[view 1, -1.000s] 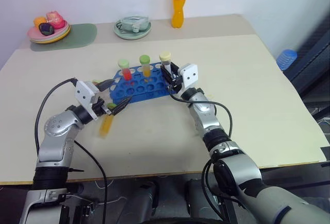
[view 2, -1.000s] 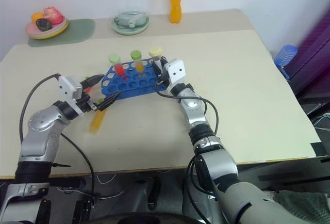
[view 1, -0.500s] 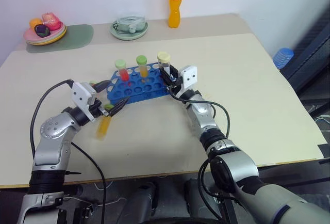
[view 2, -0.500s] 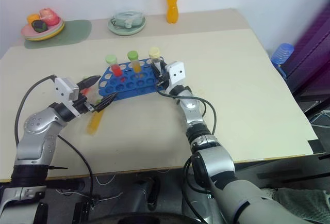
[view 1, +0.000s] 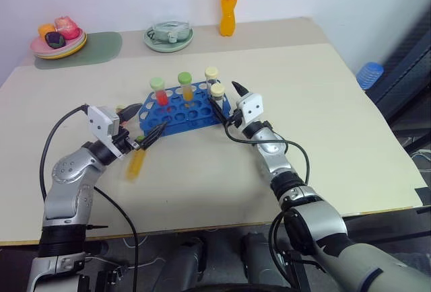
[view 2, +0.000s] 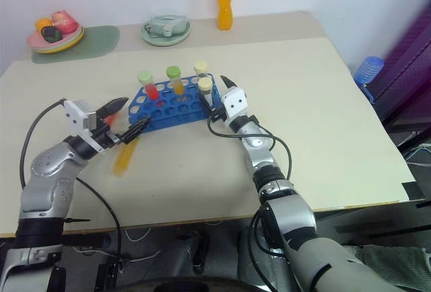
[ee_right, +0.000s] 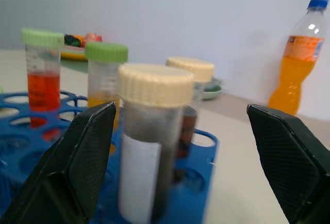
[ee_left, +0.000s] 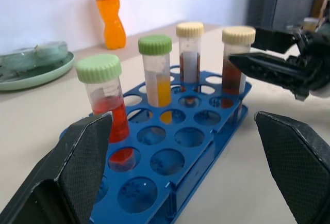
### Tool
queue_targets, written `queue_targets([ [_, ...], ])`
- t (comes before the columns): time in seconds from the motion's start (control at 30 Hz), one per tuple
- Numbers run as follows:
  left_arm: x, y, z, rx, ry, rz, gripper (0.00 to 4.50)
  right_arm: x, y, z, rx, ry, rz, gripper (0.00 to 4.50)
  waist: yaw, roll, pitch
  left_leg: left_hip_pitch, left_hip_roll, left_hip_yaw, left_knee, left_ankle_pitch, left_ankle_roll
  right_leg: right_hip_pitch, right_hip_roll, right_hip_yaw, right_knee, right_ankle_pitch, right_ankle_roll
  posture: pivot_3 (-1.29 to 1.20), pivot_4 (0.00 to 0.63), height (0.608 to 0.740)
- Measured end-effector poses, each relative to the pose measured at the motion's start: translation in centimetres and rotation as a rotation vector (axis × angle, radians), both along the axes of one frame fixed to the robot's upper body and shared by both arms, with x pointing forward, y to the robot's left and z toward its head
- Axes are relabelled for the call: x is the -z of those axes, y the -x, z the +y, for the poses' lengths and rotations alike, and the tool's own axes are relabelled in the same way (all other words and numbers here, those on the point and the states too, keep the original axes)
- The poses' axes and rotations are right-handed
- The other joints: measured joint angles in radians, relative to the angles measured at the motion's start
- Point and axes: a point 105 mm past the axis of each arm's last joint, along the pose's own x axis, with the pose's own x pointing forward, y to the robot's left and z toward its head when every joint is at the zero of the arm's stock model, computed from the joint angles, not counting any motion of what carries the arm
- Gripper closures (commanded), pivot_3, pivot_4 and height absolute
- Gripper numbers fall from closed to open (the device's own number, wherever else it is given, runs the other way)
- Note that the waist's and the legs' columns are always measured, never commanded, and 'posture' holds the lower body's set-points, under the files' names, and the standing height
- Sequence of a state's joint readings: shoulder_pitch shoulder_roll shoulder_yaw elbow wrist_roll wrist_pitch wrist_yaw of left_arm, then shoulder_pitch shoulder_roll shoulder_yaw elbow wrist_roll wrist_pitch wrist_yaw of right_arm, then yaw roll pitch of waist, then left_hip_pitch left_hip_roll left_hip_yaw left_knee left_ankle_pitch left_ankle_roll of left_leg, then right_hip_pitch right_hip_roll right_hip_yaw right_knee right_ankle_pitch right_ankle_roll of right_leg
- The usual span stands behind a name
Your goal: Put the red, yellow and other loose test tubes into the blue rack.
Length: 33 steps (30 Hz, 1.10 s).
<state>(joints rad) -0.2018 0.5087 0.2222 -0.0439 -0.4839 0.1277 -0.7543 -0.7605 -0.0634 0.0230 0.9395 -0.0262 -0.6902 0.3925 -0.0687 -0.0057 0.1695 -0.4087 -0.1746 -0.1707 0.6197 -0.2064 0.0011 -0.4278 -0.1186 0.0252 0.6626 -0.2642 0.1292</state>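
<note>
The blue rack [view 1: 176, 113] stands mid-table. Upright in it are a red test tube [view 1: 159, 91] with a pale green cap, a yellow one [view 1: 186, 85] with a green cap, and two cream-capped ones [view 1: 211, 75]. The nearer cream-capped tube [ee_right: 149, 141] holds dark liquid and stands between the spread fingers of my open right gripper [view 1: 224, 94], untouched. My left gripper [view 1: 146, 121] hangs open at the rack's left end. Beneath it a yellow-orange tube [view 1: 137, 164] lies loose on the table.
At the back of the table stand a tall orange drink bottle [view 1: 229, 6], a round pale green dish [view 1: 168, 36] and a plate of toy food [view 1: 57, 40] on a green mat. A blue bottle [view 1: 370, 75] shows beyond the right edge.
My right gripper has opened and let go of the dark cream-capped tube, which now stands in the rack; the hand has drawn back slightly to the right. The left gripper stays open in place.
</note>
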Motion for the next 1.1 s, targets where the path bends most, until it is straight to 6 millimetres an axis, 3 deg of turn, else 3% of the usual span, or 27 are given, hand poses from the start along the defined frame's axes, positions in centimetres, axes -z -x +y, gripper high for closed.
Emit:
queue_targets([
  [0.13, -0.4, 0.2, 0.6, -0.053, 0.04, 0.025, 0.0, -0.2, 1.3, -1.5, -0.055, 0.077, -0.023, 0.35, 0.003, 0.0, 0.0, 0.0, 0.0, 0.0, 0.0, 0.0, 0.0, 0.0, 0.0, 0.0, 0.0, 0.0, 0.0, 0.0, 0.15, 0.74],
  [0.33, -1.7, -0.3, 2.8, -0.166, 0.107, 0.052, 0.0, 0.1, 4.3, -5.7, -0.109, 0.165, 0.104, 0.35, 0.029, 0.0, 0.0, 0.0, 0.0, 0.0, 0.0, -0.003, 0.005, 0.0, 0.0, 0.0, -0.001, 0.0, 0.0, 0.0, 0.15, 0.74],
  [0.47, -3.8, -2.0, 4.7, -0.348, 0.092, 0.043, 0.0, -2.1, 6.8, -6.9, -0.196, 0.211, 0.18, 0.35, 0.039, -0.001, 0.0, 0.0, 0.0, 0.001, 0.001, -0.004, 0.007, 0.001, -0.001, 0.0, -0.002, 0.0, 0.0, 0.0, 0.15, 0.74],
  [0.57, -3.4, -2.8, 5.7, -0.475, 0.083, 0.133, 0.0, -3.6, 8.2, -7.7, -0.253, 0.238, 0.229, 0.35, 0.046, -0.001, 0.0, 0.0, 0.0, 0.002, 0.0, -0.005, 0.008, 0.001, -0.001, 0.0, -0.003, 0.0, 0.0, 0.0, 0.15, 0.74],
  [0.7, -1.7, -2.7, 5.5, -0.543, 0.047, 0.417, 0.0, -4.7, 10.0, -7.6, -0.334, 0.292, 0.279, 0.35, 0.058, -0.005, 0.001, -0.001, 0.001, 0.001, 0.001, -0.005, 0.008, 0.001, -0.001, 0.0, -0.004, 0.0, 0.001, 0.0, 0.15, 0.74],
  [0.83, -1.9, -1.4, 4.0, -0.453, -0.049, 0.648, 0.0, -4.6, 10.5, -7.5, -0.353, 0.288, 0.309, 0.35, 0.058, -0.007, 0.002, -0.001, 0.0, 0.001, 0.001, -0.005, 0.009, 0.002, -0.001, -0.001, -0.004, 0.0, 0.001, 0.0, 0.15, 0.74],
  [0.97, -2.5, -0.3, 2.5, -0.342, -0.077, 0.757, 0.0, -4.4, 10.4, -7.6, -0.342, 0.285, 0.322, 0.35, 0.056, -0.007, 0.002, -0.001, 0.001, 0.002, 0.001, -0.005, 0.008, 0.001, -0.001, -0.001, -0.004, 0.0, 0.001, 0.0, 0.15, 0.74],
  [1.1, -2.3, 0.5, 3.1, -0.321, -0.138, 0.83, 0.0, -4.2, 10.3, -8.0, -0.323, 0.278, 0.34, 0.35, 0.055, -0.007, 0.002, -0.001, 0.002, 0.002, 0.001, -0.005, 0.007, 0.001, -0.001, 0.0, -0.004, 0.0, 0.001, 0.0, 0.15, 0.74],
])
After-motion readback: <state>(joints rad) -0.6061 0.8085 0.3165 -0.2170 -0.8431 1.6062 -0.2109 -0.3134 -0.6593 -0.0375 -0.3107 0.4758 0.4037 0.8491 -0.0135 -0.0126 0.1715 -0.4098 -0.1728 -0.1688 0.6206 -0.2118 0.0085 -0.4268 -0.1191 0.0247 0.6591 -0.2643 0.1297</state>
